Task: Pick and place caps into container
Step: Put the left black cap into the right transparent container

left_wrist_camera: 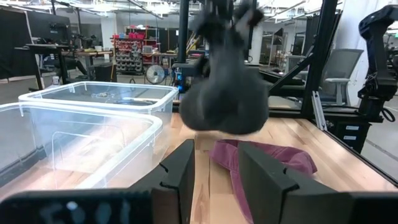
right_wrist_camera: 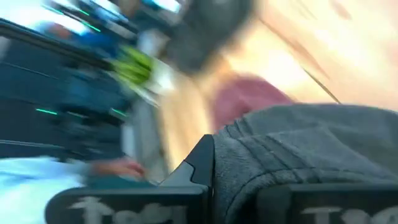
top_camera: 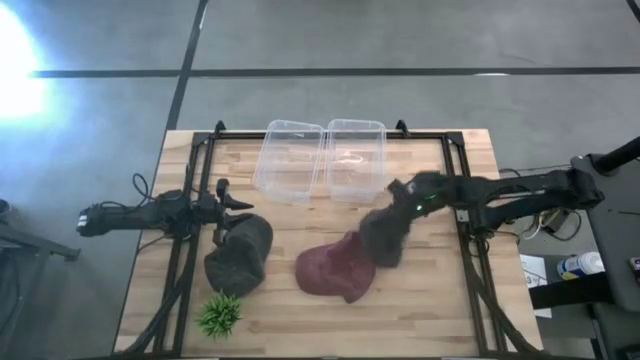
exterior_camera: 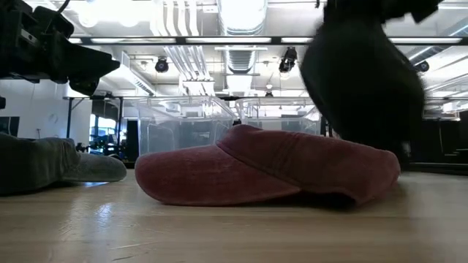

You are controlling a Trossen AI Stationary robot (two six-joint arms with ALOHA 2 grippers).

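Note:
A dark grey cap (top_camera: pixel 385 238) hangs from my right gripper (top_camera: pixel 400 198), which is shut on it over the table's middle right; it also shows in the low view (exterior_camera: pixel 362 80) and the left wrist view (left_wrist_camera: pixel 227 93). The maroon cap (top_camera: pixel 338 268) lies flat on the table just below and left of it (exterior_camera: pixel 270 172). The second dark grey cap (top_camera: pixel 240 255) rests on the table at the left. My left gripper (top_camera: pixel 232 200) hovers open above that cap's far side (left_wrist_camera: pixel 217 177), touching nothing. My right gripper holds the dark grey cap by a bunched part of its fabric at the top (right_wrist_camera: pixel 267 155), coming from above and from the table's right. The cap hangs below the fingers, its lower end (left_wrist_camera: pixel 224 124) just above the maroon cap.
Two clear plastic containers (top_camera: pixel 290 160) (top_camera: pixel 355 158) stand side by side at the table's far middle (left_wrist_camera: pixel 81 124). A small green spiky plant (top_camera: pixel 220 315) sits near the near-left corner. A black frame (top_camera: pixel 460 190) borders the wooden table top.

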